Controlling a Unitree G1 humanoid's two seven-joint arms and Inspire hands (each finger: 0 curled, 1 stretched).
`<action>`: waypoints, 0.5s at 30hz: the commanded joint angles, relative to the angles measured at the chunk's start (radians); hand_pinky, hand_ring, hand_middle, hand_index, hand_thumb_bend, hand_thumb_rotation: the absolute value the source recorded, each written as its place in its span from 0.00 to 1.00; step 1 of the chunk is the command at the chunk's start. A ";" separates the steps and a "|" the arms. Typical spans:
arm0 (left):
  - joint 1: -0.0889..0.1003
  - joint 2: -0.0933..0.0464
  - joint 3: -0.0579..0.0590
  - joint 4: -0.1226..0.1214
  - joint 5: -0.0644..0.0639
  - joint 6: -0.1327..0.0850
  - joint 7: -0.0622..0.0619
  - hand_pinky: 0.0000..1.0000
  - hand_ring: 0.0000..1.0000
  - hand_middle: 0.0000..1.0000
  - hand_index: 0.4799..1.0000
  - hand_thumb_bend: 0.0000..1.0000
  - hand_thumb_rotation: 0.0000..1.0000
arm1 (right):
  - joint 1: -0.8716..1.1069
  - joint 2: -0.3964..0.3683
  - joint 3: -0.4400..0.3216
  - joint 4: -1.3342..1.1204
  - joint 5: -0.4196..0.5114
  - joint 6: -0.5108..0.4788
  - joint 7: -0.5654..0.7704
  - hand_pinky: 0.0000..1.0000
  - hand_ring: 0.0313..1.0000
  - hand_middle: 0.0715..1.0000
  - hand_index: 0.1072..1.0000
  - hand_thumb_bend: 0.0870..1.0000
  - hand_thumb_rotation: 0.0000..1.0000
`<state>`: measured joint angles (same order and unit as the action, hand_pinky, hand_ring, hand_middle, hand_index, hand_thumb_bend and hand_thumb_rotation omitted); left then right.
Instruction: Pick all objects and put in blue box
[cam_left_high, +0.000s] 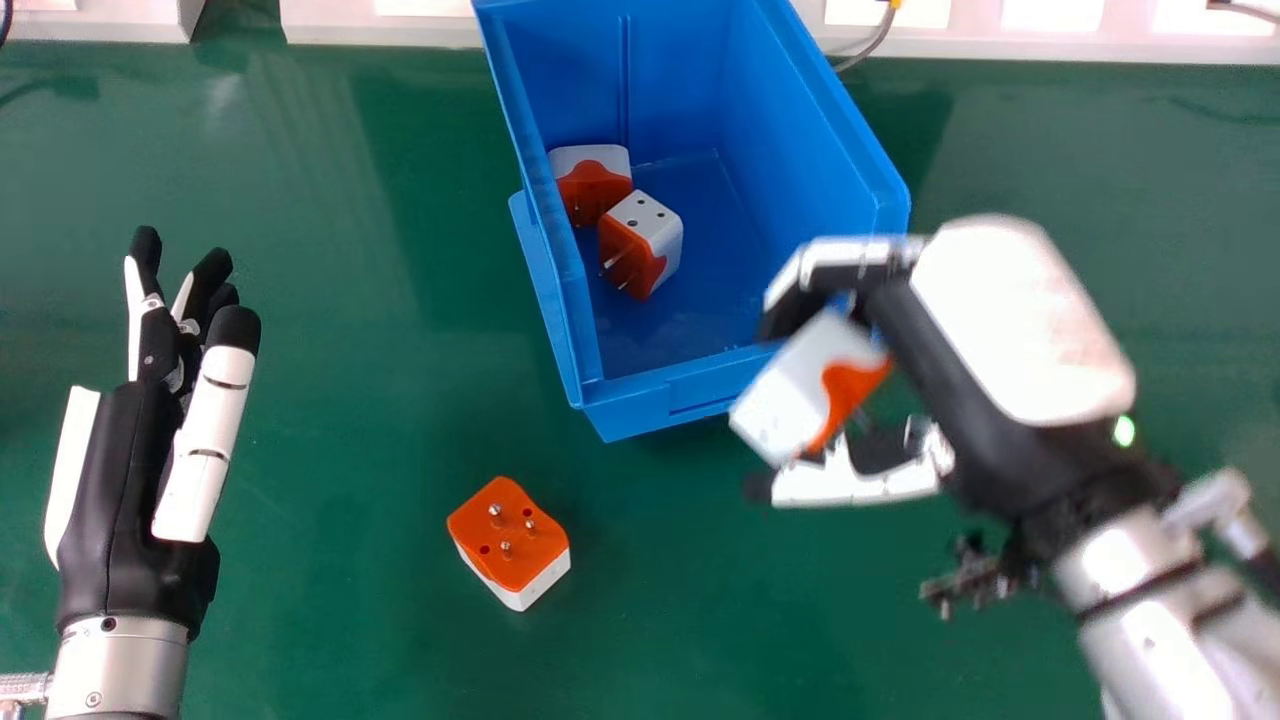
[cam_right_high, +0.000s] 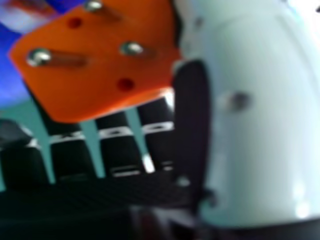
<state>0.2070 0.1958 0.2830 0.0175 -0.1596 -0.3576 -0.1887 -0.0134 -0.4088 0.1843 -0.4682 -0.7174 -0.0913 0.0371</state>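
- Head view: my right hand (cam_left_high: 1020, 320) is closed around a travel adapter (cam_left_high: 785, 400), by the near right corner of the blue box (cam_left_high: 810, 150); I can't tell how high above the rim it sits.
- I take this as the placing step. Next I should bring the adapter inward past the rim, then loosen my grasp over the box floor.
- Two adapters (cam_left_high: 645, 245) lie inside, toward the left wall, blocky with white and orange plastic. The box is smooth, glossy plastic with straight walls.
- One loose adapter (cam_left_high: 515, 545) rests on the smooth green table (cam_left_high: 350, 400), orange face and round metal pins up; it would be my next pick.
- My left hand (cam_left_high: 120, 480) is idle at the left, fingers extended.
- Right hand view: the held adapter's orange face is angular, with rounded corners, shiny pins and small dark holes (cam_right_high: 125, 84). My thumb (cam_right_high: 260, 120), smooth and pale with a dark pad, lies against it.
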 joint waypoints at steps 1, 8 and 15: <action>-0.013 0.004 0.004 0.003 -0.006 -0.011 0.000 0.98 0.97 0.97 0.93 0.57 0.83 | -0.082 0.009 -0.013 0.027 0.001 -0.016 -0.007 0.08 0.08 0.37 0.43 0.46 0.00; -0.018 0.006 0.006 0.010 -0.007 -0.015 -0.002 0.97 0.97 0.97 0.93 0.54 0.84 | -0.344 0.075 0.041 0.267 -0.079 0.037 -0.029 0.11 0.12 0.38 0.43 0.46 0.00; -0.011 0.009 0.008 0.007 -0.008 -0.011 -0.007 0.97 0.97 0.97 0.93 0.55 0.83 | -0.661 0.135 0.128 0.727 -0.163 0.038 -0.174 0.13 0.16 0.37 0.45 0.46 0.00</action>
<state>0.1943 0.1965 0.2843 0.0375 -0.1623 -0.3593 -0.1953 -0.5859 -0.2890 0.3025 0.2114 -0.8698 -0.0510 -0.0902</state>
